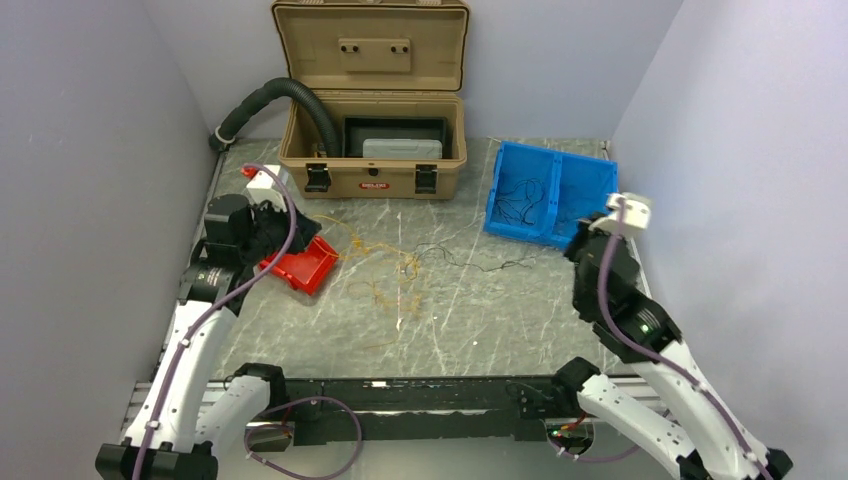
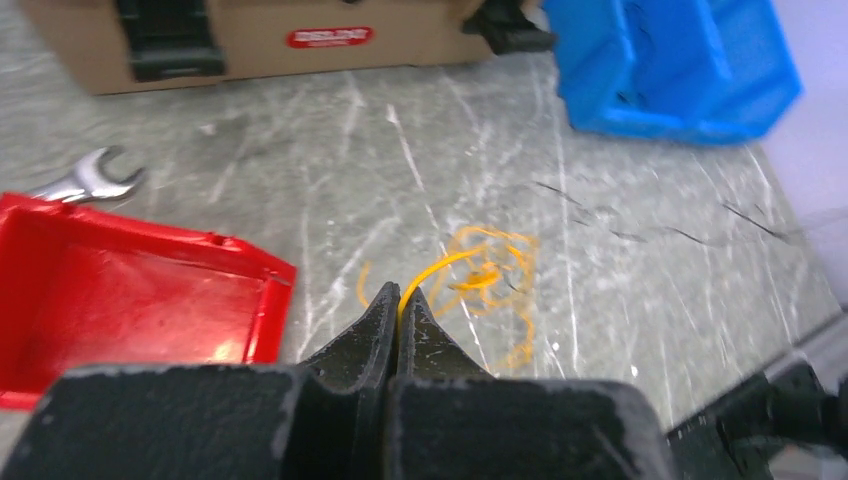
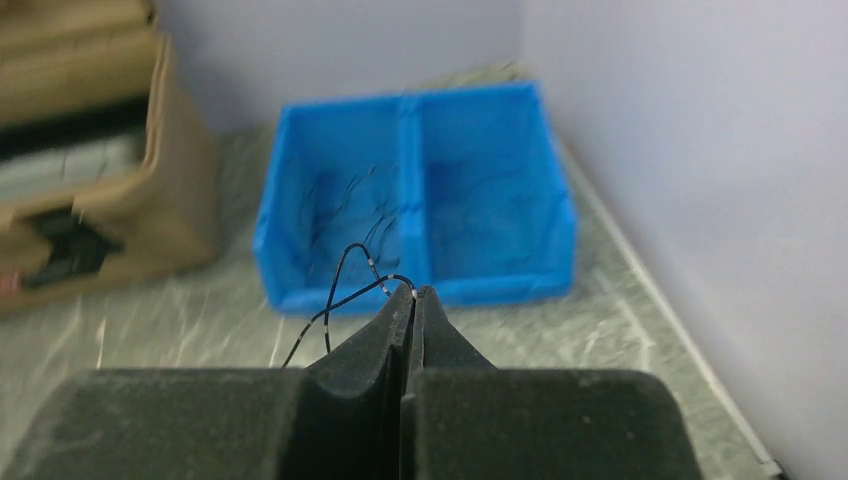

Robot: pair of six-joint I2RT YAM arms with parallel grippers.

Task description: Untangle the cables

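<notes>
The left tool (image 2: 402, 296) is pressed together, pinching a thin yellow-orange wire (image 2: 440, 262) at its tip. The right tool (image 3: 412, 292) likewise nips a hair-thin black wire (image 3: 355, 295). The step looks like putting the black wire into the blue bin, and next it calls for opening the right tool to let the wire drop. The cables (image 1: 392, 272), yellow-orange loops crossed by black threads, lie on the grey marbled bench (image 1: 480, 325) between the red plastic tray (image 1: 305, 268) and the farther blue two-compartment plastic bin (image 1: 595, 180).
</notes>
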